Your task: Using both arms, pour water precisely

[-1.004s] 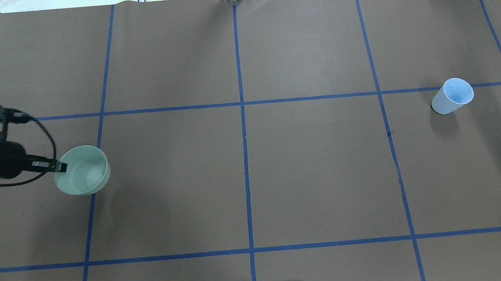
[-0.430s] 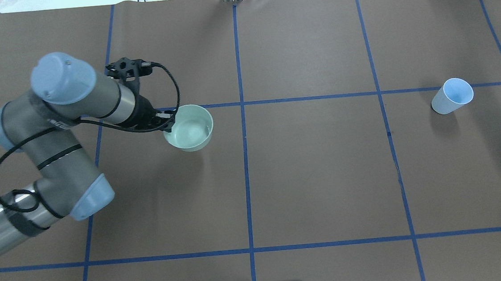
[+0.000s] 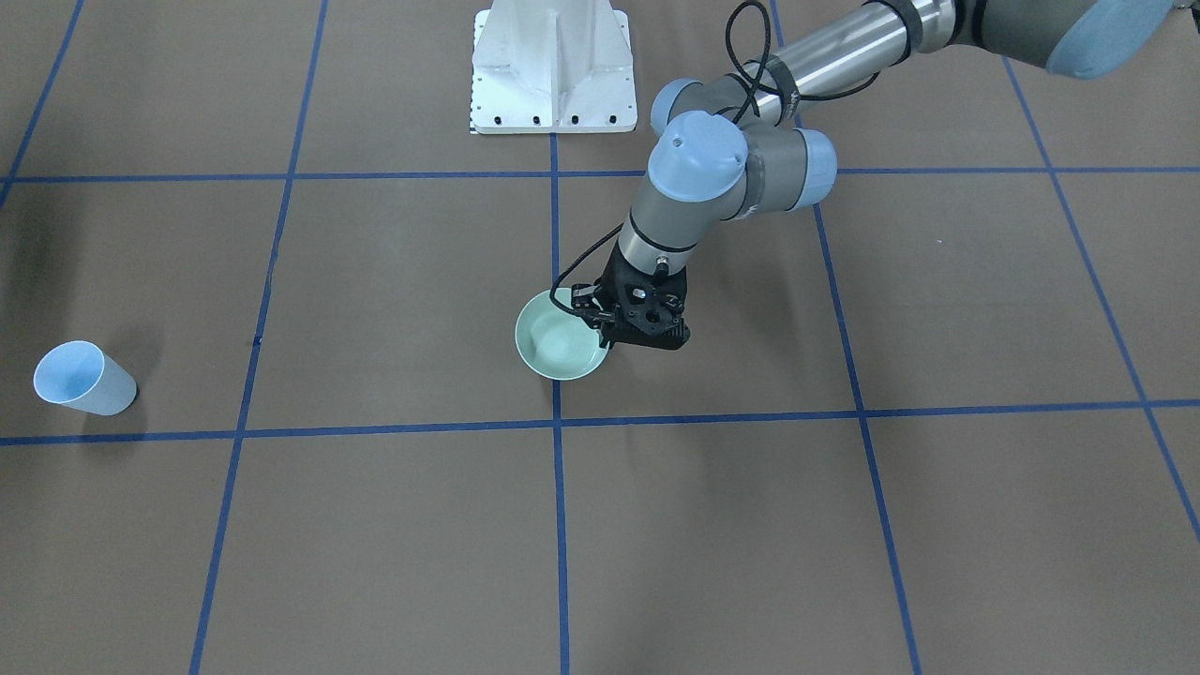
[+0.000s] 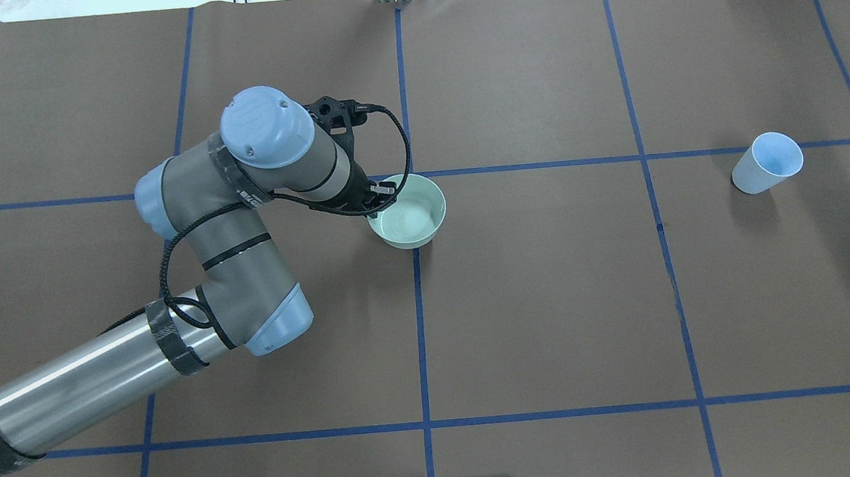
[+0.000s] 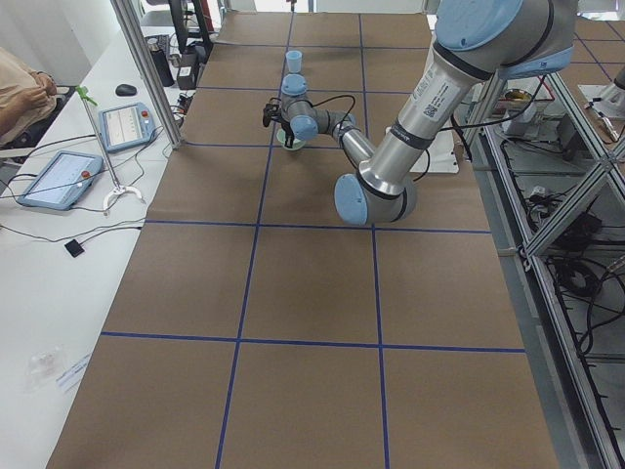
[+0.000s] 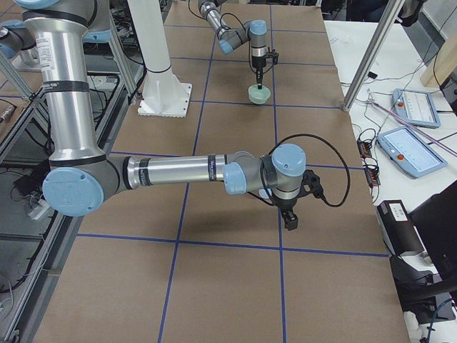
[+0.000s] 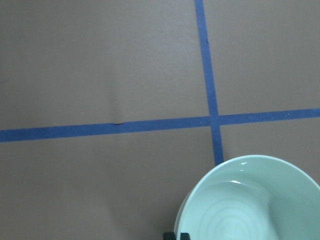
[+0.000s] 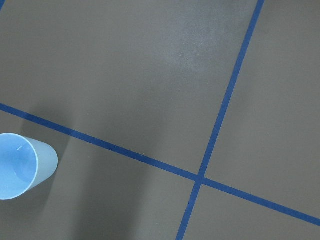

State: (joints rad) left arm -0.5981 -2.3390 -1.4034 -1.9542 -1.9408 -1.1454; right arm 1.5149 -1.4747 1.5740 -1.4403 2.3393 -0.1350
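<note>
My left gripper (image 4: 380, 200) is shut on the left rim of a mint-green bowl (image 4: 409, 211) and holds it over the table's centre line, also in the front view (image 3: 561, 347). The left wrist view shows the bowl (image 7: 250, 200) from above, with faint rings and a white glint of light (image 7: 234, 183) inside. A light-blue paper cup (image 4: 766, 162) stands upright far to the right; the right wrist view shows it (image 8: 22, 166) at lower left. My right gripper (image 6: 291, 220) shows only in the exterior right view, hanging over the table; I cannot tell whether it is open or shut.
The brown table cover carries a grid of blue tape lines (image 4: 420, 307). The white pedestal base (image 3: 553, 66) stands at the robot's edge. Control pendants (image 6: 410, 146) lie on a side bench. An operator (image 5: 20, 93) sits beyond the table's far side.
My left arm has swung the bowl from the table's left edge rightwards and slightly farther away, to the centre line. The cup has not moved.
</note>
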